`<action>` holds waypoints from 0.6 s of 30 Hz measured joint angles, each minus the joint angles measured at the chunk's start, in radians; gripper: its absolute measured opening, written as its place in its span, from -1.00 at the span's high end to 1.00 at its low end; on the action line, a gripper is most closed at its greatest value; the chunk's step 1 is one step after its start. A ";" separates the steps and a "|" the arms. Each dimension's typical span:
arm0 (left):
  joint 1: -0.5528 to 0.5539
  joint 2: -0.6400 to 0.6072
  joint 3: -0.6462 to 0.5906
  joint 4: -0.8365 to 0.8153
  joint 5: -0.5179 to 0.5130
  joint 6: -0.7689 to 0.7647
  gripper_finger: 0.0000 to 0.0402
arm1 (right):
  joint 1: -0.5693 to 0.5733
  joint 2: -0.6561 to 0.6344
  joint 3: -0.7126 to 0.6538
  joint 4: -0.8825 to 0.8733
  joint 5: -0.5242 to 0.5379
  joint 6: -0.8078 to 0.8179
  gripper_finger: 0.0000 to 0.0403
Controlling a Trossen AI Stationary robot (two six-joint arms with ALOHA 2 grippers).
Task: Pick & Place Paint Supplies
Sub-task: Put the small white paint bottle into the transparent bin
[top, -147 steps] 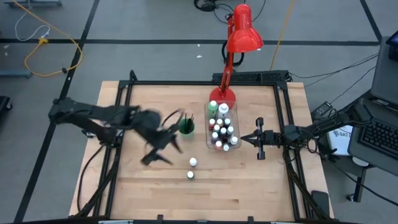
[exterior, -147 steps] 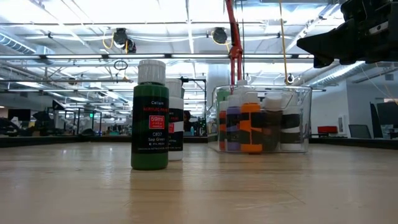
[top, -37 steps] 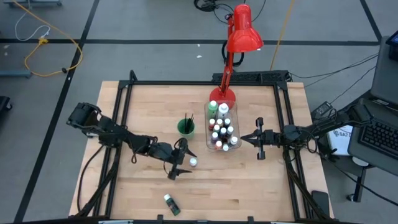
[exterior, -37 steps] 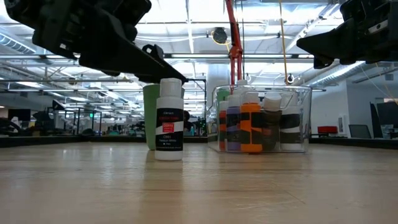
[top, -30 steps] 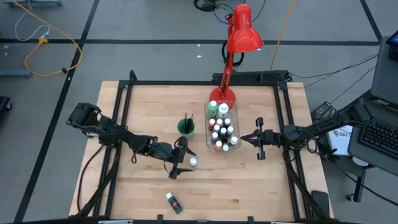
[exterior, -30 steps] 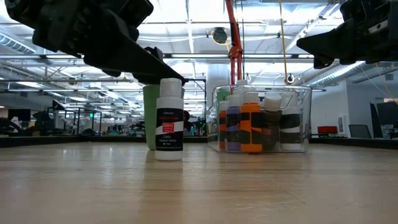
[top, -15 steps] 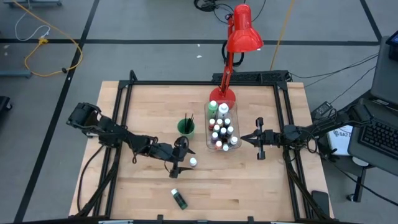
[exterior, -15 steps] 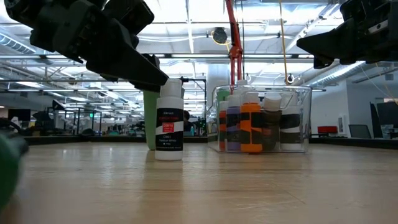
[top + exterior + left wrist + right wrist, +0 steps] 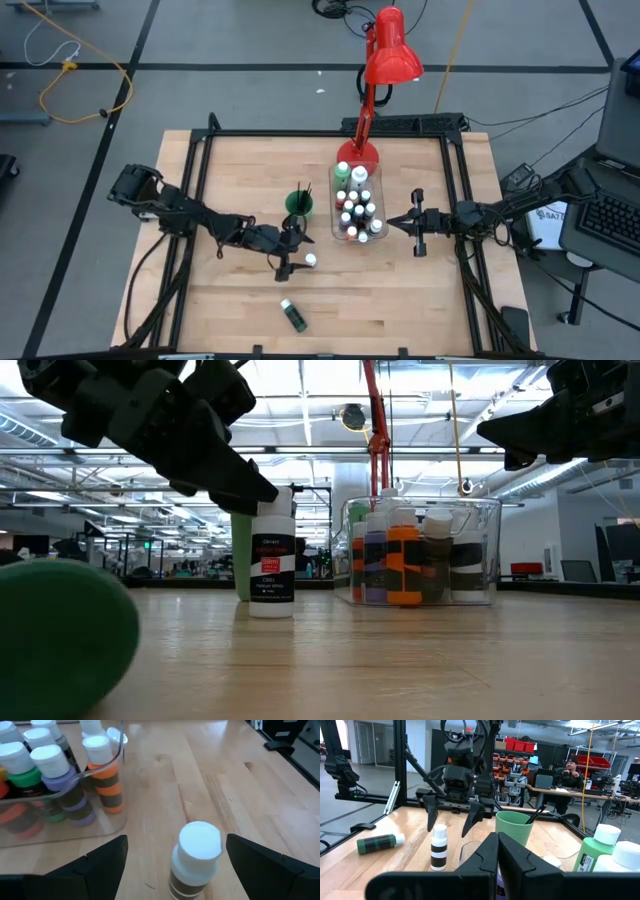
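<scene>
1. We're mid pick: left gripper (image 9: 290,262) is hovering right over the standing white-capped bottle (image 9: 196,855) w/ its black/white label, fingers spread wide on either side of the cap, not touching it yet as far as we can tell.
2. That bottle stands upright on the table (image 9: 400,300), just beside the clear bin (image 9: 357,212) and near the green cup (image 9: 299,205) holding brushes (image 9: 303,190).
3. Bin's already packed w/ most of the bottles, so we'd guess the job is mostly done.
4. One green bottle (image 9: 292,314) is lying on its side near the front edge of the table, well apart from the bin. Needs fetching later imo.
5. Right gripper (image 9: 414,224) is parked on the other side of the bin, fingers pressed together, holding nothing.
6. Next move prob: drop lower so the fingers bracket the bottle body, close, lift straight up, carry over to the bin. Tall skinny bottle, so an off-centre squeeze could tip it.
</scene>
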 joint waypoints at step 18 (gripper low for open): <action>0.023 0.016 0.002 0.065 0.057 0.086 0.55 | 0.000 0.000 0.000 0.000 0.000 -0.001 0.98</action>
